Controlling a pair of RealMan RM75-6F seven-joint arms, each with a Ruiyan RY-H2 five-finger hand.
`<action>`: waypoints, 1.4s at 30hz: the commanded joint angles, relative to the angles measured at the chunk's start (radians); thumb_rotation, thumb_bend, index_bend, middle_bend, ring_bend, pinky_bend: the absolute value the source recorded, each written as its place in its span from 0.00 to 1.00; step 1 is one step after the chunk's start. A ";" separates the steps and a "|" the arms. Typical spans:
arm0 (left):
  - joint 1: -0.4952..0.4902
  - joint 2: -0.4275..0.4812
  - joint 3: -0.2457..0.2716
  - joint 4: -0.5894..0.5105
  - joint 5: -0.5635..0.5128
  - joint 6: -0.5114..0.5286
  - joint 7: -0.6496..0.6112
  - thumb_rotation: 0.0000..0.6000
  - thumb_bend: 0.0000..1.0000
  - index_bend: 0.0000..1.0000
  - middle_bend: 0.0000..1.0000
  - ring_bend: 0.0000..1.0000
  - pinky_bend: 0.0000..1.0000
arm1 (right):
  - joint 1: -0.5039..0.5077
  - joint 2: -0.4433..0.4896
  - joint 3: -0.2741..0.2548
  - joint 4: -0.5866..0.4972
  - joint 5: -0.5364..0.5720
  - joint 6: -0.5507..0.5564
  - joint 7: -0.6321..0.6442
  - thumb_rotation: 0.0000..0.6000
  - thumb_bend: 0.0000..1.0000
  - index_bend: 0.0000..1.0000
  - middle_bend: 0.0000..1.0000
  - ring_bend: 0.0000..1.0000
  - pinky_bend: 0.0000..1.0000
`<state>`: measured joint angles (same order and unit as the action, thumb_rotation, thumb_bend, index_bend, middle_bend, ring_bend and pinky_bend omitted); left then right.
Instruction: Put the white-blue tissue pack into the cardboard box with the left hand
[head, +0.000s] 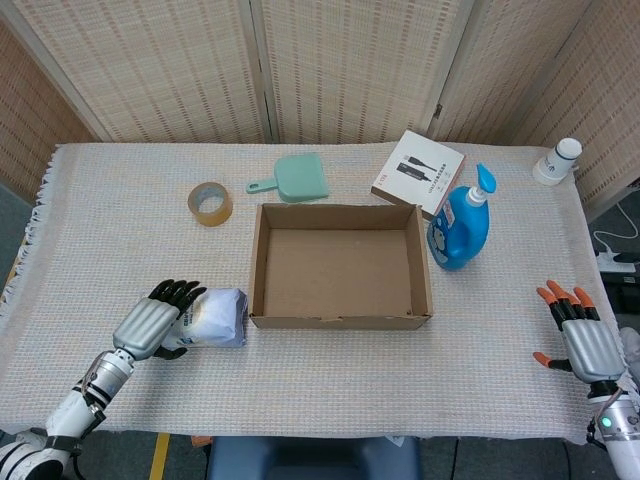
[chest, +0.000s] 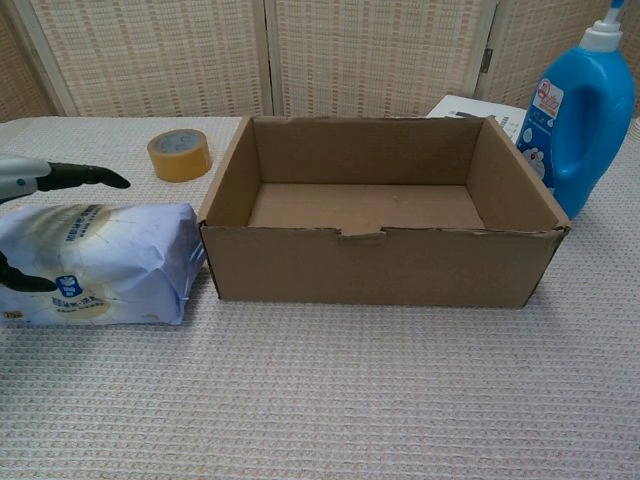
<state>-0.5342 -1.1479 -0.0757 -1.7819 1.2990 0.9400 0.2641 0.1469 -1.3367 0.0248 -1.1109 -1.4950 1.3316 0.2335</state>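
The white-blue tissue pack (head: 213, 317) lies flat on the cloth, just left of the open, empty cardboard box (head: 340, 321). My left hand (head: 152, 323) reaches over the pack's left end. In the chest view its dark fingers (chest: 83, 177) hover a little above the pack (chest: 105, 262), and the thumb (chest: 24, 283) is against the pack's front face. The pack still rests on the table beside the box (chest: 380, 268). My right hand (head: 584, 342) stays at the table's right front edge, fingers spread, holding nothing.
A tape roll (head: 210, 204) and a green dustpan (head: 293, 178) lie behind the box's left side. A blue pump bottle (head: 460, 228) stands against its right wall, with a white carton (head: 418, 172) behind it. A small white bottle (head: 557, 160) stands far right.
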 joint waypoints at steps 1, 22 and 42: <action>-0.010 -0.007 0.002 0.018 -0.006 -0.013 -0.014 1.00 0.17 0.00 0.00 0.00 0.05 | 0.000 -0.001 0.000 0.000 0.000 0.000 0.000 1.00 0.00 0.10 0.00 0.00 0.00; -0.038 -0.046 0.015 0.112 -0.074 -0.052 -0.042 1.00 0.17 0.00 0.00 0.00 0.06 | 0.000 0.001 -0.002 -0.003 -0.003 0.000 0.000 1.00 0.00 0.10 0.00 0.00 0.00; -0.027 -0.080 0.023 0.163 -0.068 0.006 -0.024 1.00 0.21 0.35 0.35 0.30 0.38 | 0.000 0.011 -0.003 -0.014 -0.003 -0.004 0.012 1.00 0.00 0.10 0.00 0.00 0.00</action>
<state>-0.5608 -1.2288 -0.0525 -1.6175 1.2299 0.9447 0.2393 0.1473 -1.3262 0.0215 -1.1250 -1.4979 1.3271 0.2450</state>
